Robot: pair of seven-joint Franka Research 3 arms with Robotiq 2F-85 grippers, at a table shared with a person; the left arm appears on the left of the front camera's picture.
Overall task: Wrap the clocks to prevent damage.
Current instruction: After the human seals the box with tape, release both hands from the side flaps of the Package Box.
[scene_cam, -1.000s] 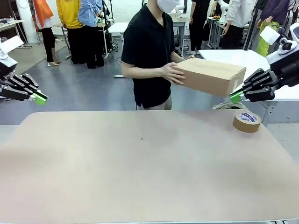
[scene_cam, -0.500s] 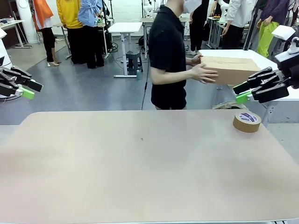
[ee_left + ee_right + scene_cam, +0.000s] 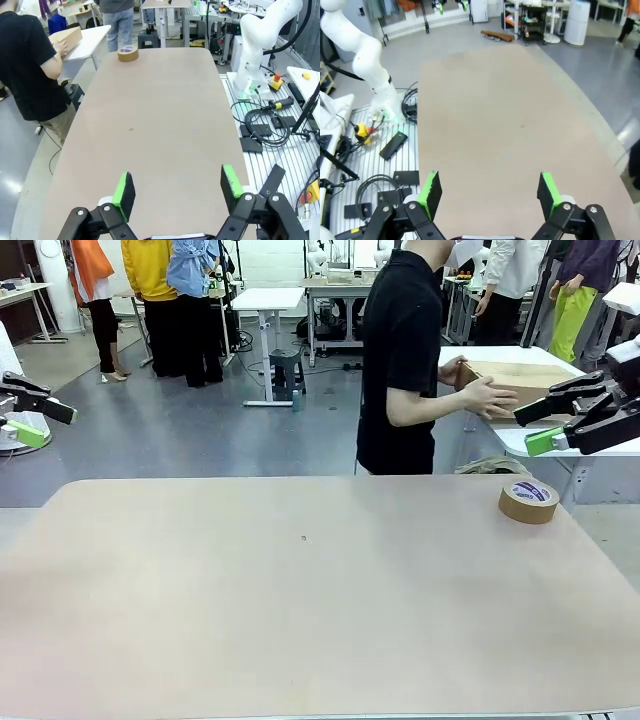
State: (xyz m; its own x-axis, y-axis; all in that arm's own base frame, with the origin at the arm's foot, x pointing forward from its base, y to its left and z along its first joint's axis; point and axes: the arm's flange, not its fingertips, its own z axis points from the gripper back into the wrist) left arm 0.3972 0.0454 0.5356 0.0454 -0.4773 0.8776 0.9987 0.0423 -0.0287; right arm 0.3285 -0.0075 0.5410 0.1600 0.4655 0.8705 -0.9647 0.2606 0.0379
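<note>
Here, one cardboard box rests on a far white table, the person's two hands on it. One tape roll sits on the bench. Left gripper and right gripper hang open, empty.

The left gripper hangs in the air off the left end of the table, above its level, jaws spread wide with nothing between the green pads. The right gripper hangs off the table's right end, likewise raised, its fingers pointing inward toward the table's middle, jaws wide apart and empty. Neither touches the table.
</note>
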